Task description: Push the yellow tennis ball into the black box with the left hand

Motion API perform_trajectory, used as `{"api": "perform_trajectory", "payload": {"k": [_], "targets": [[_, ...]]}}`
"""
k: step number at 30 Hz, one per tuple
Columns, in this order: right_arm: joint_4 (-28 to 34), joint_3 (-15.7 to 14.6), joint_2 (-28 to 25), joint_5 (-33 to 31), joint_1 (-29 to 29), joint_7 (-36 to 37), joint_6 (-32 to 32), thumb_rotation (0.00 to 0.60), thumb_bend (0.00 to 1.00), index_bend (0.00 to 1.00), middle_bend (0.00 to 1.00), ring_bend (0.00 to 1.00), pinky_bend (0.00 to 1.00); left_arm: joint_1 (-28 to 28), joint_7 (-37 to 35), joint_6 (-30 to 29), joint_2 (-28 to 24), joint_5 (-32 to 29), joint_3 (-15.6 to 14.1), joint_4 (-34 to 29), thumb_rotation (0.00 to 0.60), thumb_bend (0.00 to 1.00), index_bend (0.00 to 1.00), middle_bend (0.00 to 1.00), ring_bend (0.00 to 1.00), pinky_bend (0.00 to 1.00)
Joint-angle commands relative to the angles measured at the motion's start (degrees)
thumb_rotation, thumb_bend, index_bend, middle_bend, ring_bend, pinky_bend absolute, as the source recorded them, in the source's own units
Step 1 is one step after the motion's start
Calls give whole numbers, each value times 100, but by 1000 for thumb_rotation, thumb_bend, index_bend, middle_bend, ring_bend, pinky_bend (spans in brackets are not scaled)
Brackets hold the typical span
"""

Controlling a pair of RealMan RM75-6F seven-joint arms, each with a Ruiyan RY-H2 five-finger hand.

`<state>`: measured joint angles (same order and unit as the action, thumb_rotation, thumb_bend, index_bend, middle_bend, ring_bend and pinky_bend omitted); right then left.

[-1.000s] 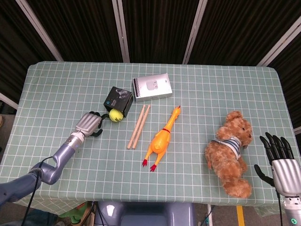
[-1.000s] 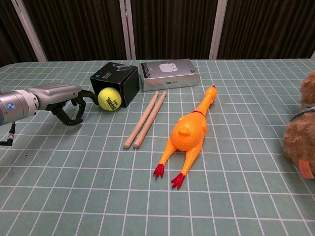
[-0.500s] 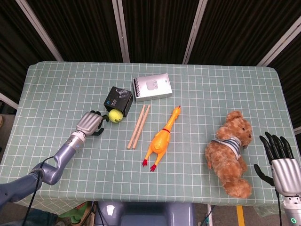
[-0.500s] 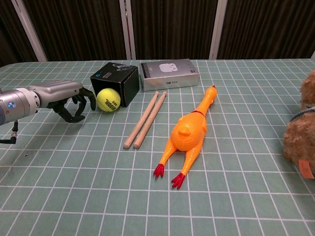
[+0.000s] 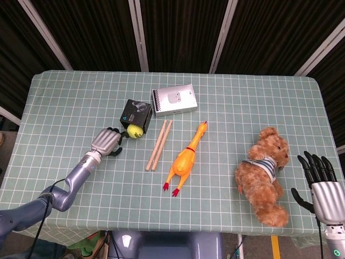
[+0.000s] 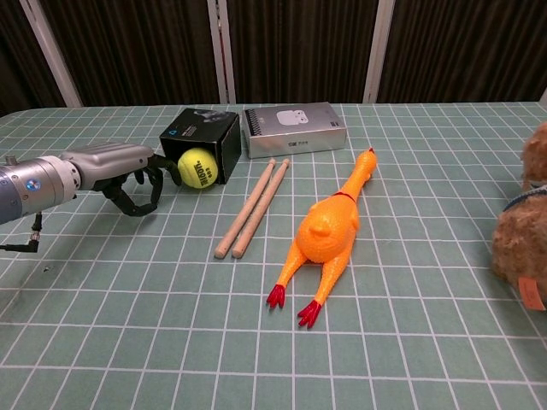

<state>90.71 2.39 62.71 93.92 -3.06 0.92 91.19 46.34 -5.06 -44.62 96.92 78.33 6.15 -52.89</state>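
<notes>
Yellow tennis ball (image 6: 197,167) sits in the mouth of the black box (image 6: 199,143), partly inside, part still showing at the opening — push looks nearly done, not finished. Left hand (image 6: 128,175) is just left of the ball, fingers curled down and inward, gripping nothing; one fingertip reaches toward the ball, contact can't be confirmed. Palm low to the table (image 6: 410,342), which suits a sideways shove. The box lies on its side with its opening toward the near side, so the push line runs in at an angle. Open cloth left and near of the hand gives room to draw back. Right of the box lie the wooden sticks (image 6: 252,207), apart from it; the silver box (image 6: 295,130) is just beside its far-right corner. Right hand (image 5: 322,189) is idle at the near-right edge, fingers spread, holding nothing.
</notes>
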Motion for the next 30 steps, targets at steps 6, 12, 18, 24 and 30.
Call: {"api": "perform_trajectory", "payload": {"k": [6, 12, 18, 24, 30], "targets": [[9, 8, -26, -3, -14, 38, -12, 600, 341, 0, 0, 0, 0, 15, -4, -45, 38, 43, -18, 29, 600, 387, 135, 298, 158, 241], [17, -4, -20, 0, -16, 8, -29, 600, 342, 0, 0, 0, 0, -2, 8, -129, 46, 55, -13, 50, 600, 387, 123, 260, 140, 232], [9, -14, -3, 6, -11, -8, -25, 600, 342, 0, 0, 0, 0, -29, 39, -239, 50, 71, -8, 82, 600, 387, 109, 236, 105, 200], [8, -13, -9, 5, -5, 11, -14, 600, 342, 0, 0, 0, 0, -53, 156, -324, 79, 36, 22, 121, 600, 387, 104, 194, 44, 135], [2, -12, -3, -1, -9, -3, -22, 600, 342, 0, 0, 0, 0, -111, 216, -417, -6, 71, -18, -3, 600, 387, 103, 187, 43, 134]]}}
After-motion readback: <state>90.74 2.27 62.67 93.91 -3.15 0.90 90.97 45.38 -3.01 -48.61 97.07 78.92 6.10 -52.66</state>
